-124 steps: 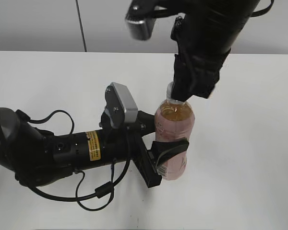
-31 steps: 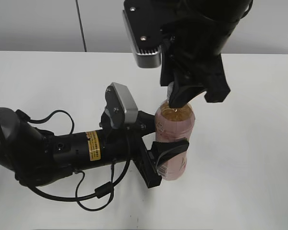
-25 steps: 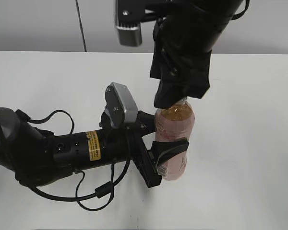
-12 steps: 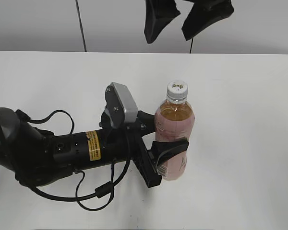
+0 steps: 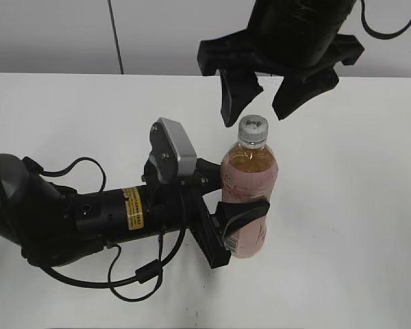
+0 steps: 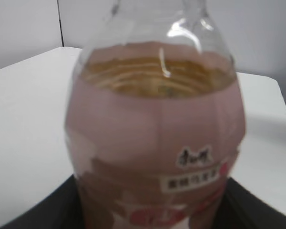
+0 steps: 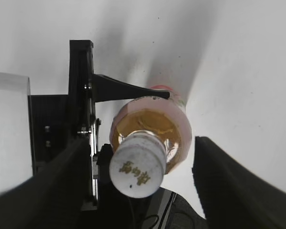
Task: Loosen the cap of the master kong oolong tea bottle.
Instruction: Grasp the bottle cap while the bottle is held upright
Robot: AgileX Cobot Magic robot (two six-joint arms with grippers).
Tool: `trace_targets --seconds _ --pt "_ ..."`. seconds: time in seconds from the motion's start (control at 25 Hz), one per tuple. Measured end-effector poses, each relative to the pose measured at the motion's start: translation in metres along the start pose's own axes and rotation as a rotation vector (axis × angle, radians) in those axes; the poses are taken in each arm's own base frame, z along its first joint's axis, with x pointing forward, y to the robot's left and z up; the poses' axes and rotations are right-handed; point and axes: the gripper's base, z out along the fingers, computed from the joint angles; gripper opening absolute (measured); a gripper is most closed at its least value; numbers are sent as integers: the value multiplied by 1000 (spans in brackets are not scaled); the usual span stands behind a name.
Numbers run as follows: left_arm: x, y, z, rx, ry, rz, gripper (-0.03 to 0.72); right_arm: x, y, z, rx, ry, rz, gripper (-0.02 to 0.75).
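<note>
The oolong tea bottle (image 5: 247, 199) stands upright on the white table, amber tea inside and a pink label around it. My left gripper (image 5: 234, 214) is shut on its lower body; the bottle fills the left wrist view (image 6: 155, 133). The white ribbed cap (image 5: 253, 128) sits on the neck. My right gripper (image 5: 260, 103) is open, its two dark fingers on either side of the cap and slightly above it, not touching. In the right wrist view the cap (image 7: 137, 164) lies between the spread fingers (image 7: 229, 186), with my right gripper (image 7: 138, 181) centred over it.
The white table (image 5: 356, 226) extends all around the bottle. My left arm (image 5: 89, 219) lies along the table on the left with a loose cable (image 5: 137, 274) beside it. A grey wall rises behind the table's far edge.
My right gripper let go of the cap, opened and rose clear, then came back down with its fingers spread on either side of the cap. The bottle and left arm have not moved.
</note>
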Motion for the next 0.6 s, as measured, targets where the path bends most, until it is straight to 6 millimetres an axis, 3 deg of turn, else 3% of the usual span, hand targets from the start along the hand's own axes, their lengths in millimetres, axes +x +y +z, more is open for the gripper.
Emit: trace_targets --seconds 0.28,0.6 --pt "0 0 0 0 0 0 385 1 1 2 -9 12 6 508" --pt "0 0 0 -1 0 0 385 1 2 2 -21 15 12 421"
